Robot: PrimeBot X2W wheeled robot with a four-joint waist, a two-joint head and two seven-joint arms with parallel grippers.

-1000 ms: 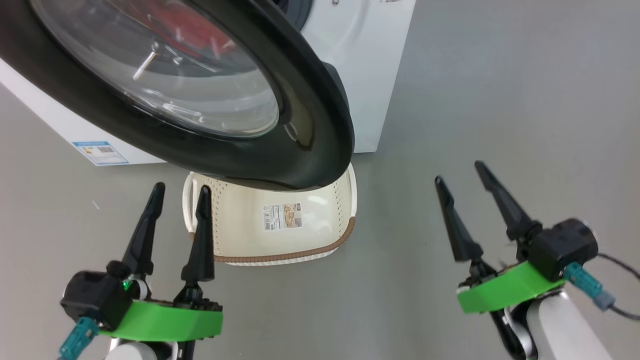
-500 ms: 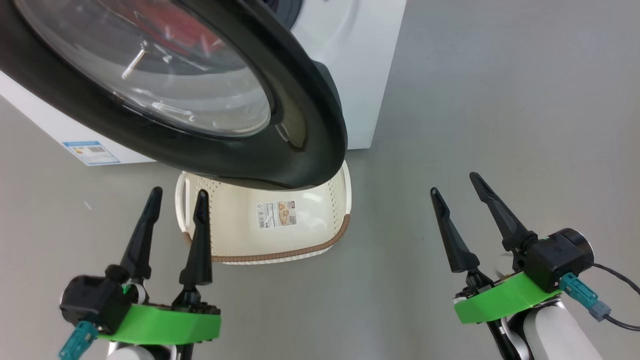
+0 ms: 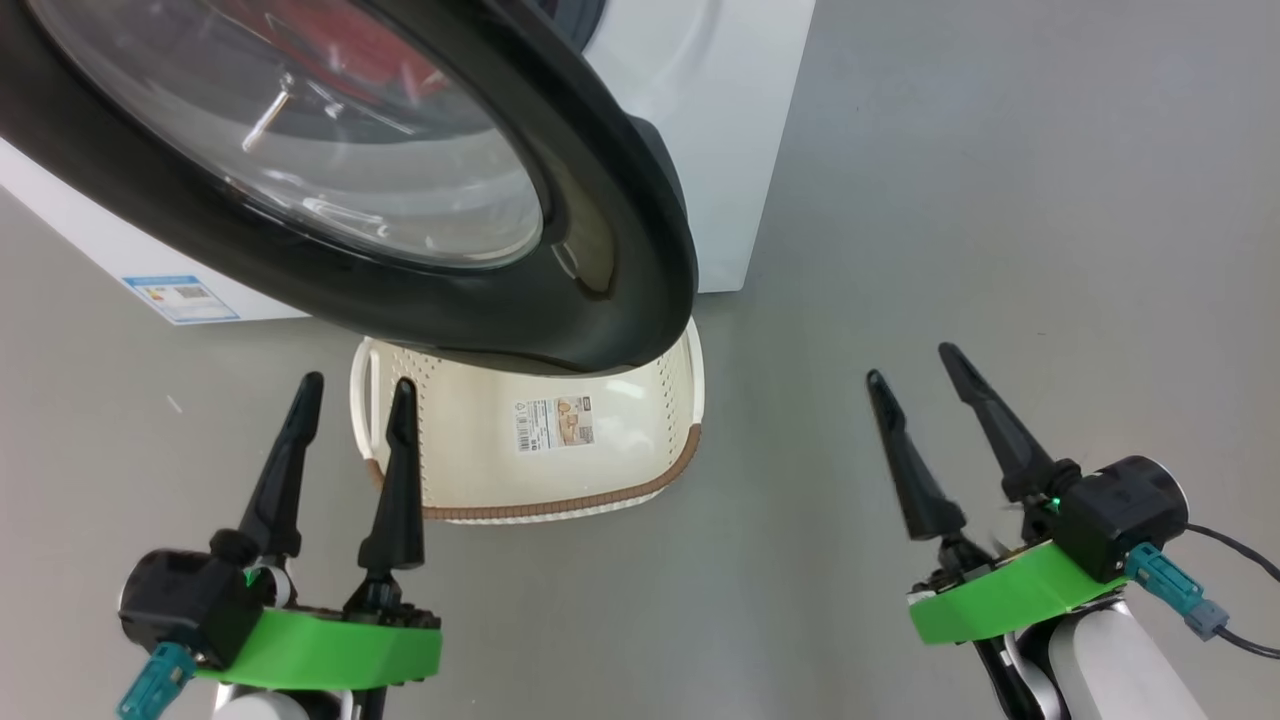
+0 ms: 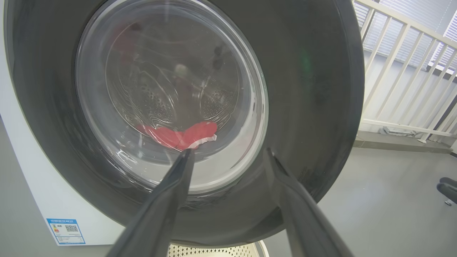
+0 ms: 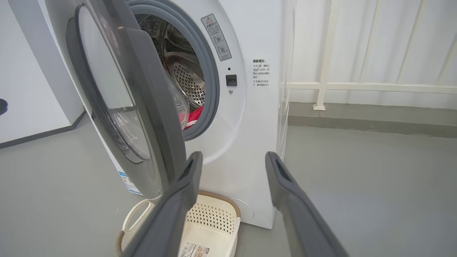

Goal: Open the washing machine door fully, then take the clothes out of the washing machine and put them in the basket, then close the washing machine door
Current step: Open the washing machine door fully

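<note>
Grey floor (image 3: 1000, 200) all round. Over 1 second the camera shifted and the right gripper began closing: washing machine door (image 3: 640, 260), upper left, stays half open above the basket (image 3: 560, 507), clothes (image 4: 178, 135) still inside. Left gripper (image 3: 357, 381) and right gripper (image 3: 912, 361) spread empty, so opening isn't finished.

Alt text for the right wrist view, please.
The washing machine door stands partly open, with red clothes visible low in the steel drum behind it. The cream basket sits on the grey floor below the door, and the right end effector hangs open in the foreground.

Warning-triangle sticker (image 5: 216, 36) on washing machine (image 5: 250, 142), text illegible
</note>
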